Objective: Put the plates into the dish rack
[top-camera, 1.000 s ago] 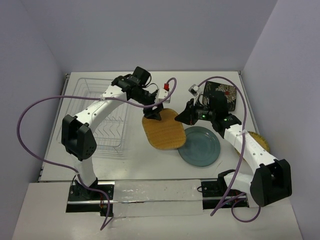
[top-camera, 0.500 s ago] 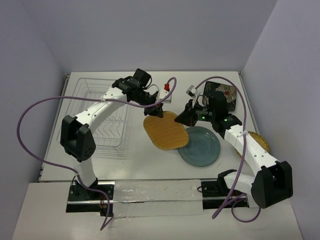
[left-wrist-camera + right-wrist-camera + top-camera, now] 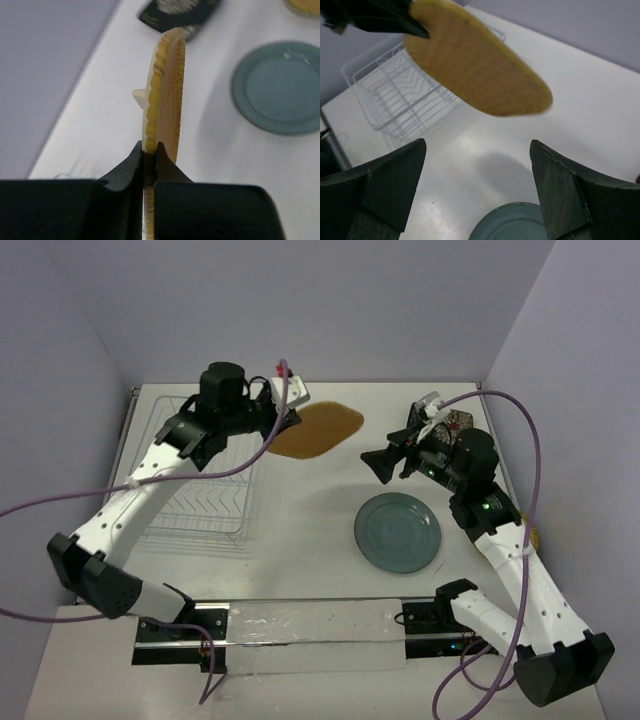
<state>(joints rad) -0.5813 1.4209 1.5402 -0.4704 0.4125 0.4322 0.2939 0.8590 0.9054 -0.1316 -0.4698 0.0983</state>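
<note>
The left gripper [image 3: 149, 154] is clamped on the rim of the woven tan plate [image 3: 318, 430], one finger on each face. The plate is held edge-up in the air over the far part of the table [image 3: 300, 550], just right of the far right corner of the dish rack [image 3: 200, 510]. In the right wrist view the plate hangs above the surface with a soft shadow under it, and the white wire rack lies beyond and below it on the left side of the table. The right gripper [image 3: 374, 464] hovers near the middle of the table with its jaws spread wide and nothing between them, pointing toward the lifted plate but well apart from it. The teal plate [image 3: 397, 533] lies flat on the table toward the near right, below the right gripper. The black floral plate [image 3: 460, 420] lies at the far right corner, partly hidden by the right arm. The yellow plate [image 3: 306, 4] shows only as a sliver near the right edge.
</note>
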